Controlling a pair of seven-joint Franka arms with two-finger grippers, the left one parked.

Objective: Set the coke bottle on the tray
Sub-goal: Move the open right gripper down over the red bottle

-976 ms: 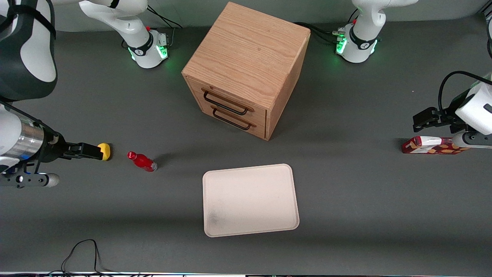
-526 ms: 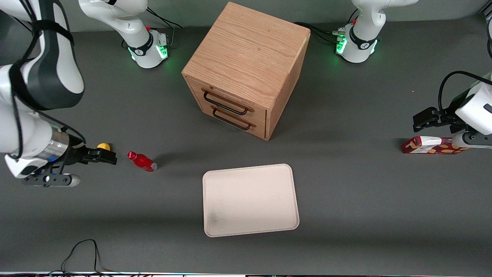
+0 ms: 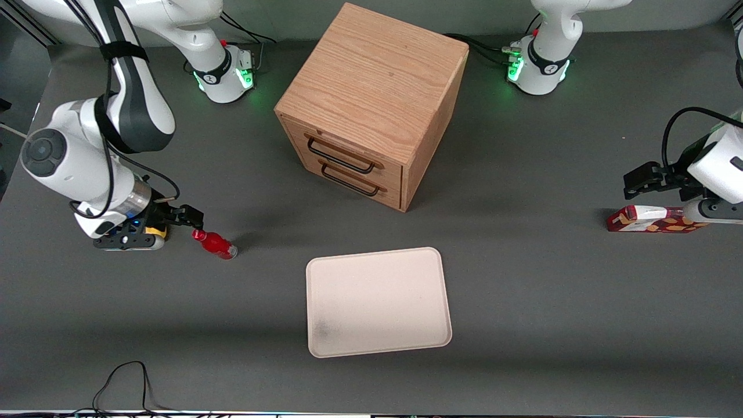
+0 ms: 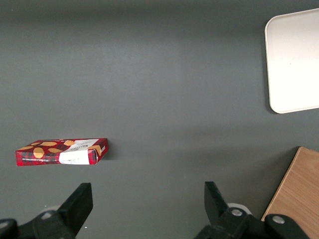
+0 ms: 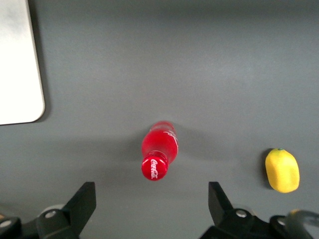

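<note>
Here, "Coca-Cola" marks the coke bottle (image 5: pixel 159 149) cap; spread hand (image 5: pixel 149 209) above.

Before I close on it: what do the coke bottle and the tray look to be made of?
Coke bottle: probably plastic, glossy red body and cap with soft highlights; glass can't be excluded. Tray: looks like matte cream plastic or melamine, moulded rounded corners and low rim, faint grey smudge. The gripper hangs open above the table by the bottle's cap, not touching it.
</note>
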